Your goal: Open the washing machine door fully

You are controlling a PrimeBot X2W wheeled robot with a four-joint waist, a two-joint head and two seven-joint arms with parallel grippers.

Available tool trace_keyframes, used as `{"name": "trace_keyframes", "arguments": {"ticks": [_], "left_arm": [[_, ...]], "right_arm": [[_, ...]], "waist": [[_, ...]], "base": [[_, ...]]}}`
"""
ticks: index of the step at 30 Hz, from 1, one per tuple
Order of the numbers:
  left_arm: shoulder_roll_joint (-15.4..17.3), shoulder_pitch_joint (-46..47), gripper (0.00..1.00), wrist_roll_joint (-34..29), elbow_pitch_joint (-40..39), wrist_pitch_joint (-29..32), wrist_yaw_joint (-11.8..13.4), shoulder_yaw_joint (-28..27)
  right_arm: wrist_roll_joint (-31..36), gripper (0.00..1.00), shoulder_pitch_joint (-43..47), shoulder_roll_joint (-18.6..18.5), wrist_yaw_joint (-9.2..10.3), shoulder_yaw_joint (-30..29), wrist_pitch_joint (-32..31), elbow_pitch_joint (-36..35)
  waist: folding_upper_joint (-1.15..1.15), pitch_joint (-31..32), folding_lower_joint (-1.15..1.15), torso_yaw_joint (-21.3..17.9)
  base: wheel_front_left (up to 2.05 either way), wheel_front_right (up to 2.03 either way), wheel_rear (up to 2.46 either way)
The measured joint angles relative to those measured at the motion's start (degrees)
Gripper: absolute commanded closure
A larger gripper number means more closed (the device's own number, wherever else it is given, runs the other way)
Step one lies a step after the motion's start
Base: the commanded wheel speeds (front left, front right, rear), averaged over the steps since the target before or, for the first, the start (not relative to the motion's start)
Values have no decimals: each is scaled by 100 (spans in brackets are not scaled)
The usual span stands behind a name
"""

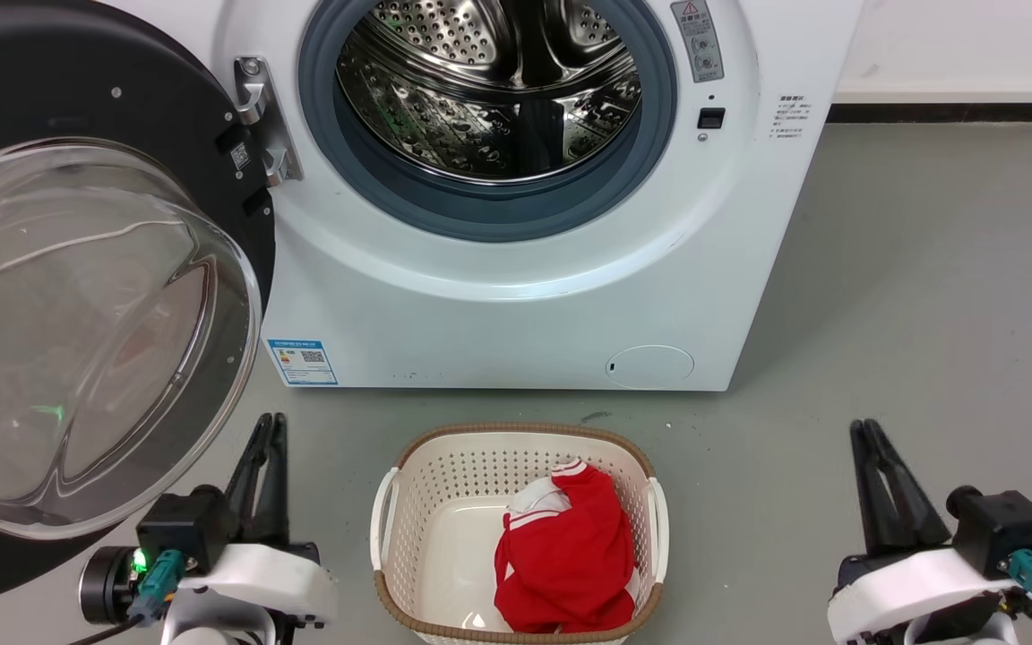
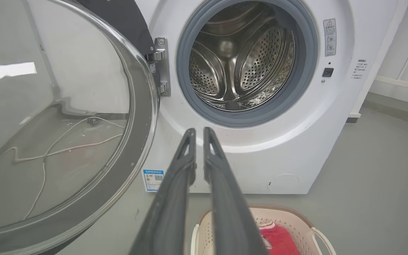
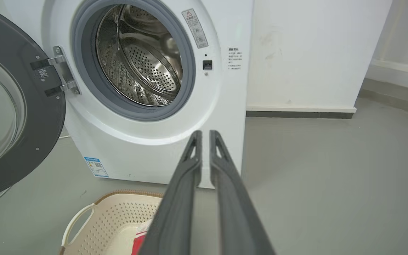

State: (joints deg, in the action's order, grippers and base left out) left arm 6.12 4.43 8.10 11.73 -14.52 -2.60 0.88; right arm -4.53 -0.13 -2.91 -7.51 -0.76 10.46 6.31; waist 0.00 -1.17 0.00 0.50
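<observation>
Clearly the washing machine door [image 1: 122,72] stands swung wide, just ahead and left of the left gripper [image 1: 270,421], whose fingers are pressed together, empty. The right gripper [image 1: 865,427], likewise closed on nothing, sits well apart, a laundry basket [image 1: 516,433] between the two grippers.

Light was bright and even | soft shadow lay on the floor [image 1: 838,296] beside the washing machine [image 1: 516,305] | steel drum [image 1: 489,90] glinted | washing machine door [image 1: 77,340] carried reflections in its glass | focus was sharp | wrist views bowed at edges
</observation>
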Motion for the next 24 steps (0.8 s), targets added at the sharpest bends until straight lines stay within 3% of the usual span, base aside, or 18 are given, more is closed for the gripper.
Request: {"name": "trace_keyframes", "arguments": {"ticks": [24], "left_arm": [[-111, -4, 100, 2498, 75, 620, -131, -210]], "right_arm": [[-2640, 100, -82, -11, 0, -108, -458, 241]], "waist": [[0, 19, 0, -9]], "base": [[0, 0, 0]]}}
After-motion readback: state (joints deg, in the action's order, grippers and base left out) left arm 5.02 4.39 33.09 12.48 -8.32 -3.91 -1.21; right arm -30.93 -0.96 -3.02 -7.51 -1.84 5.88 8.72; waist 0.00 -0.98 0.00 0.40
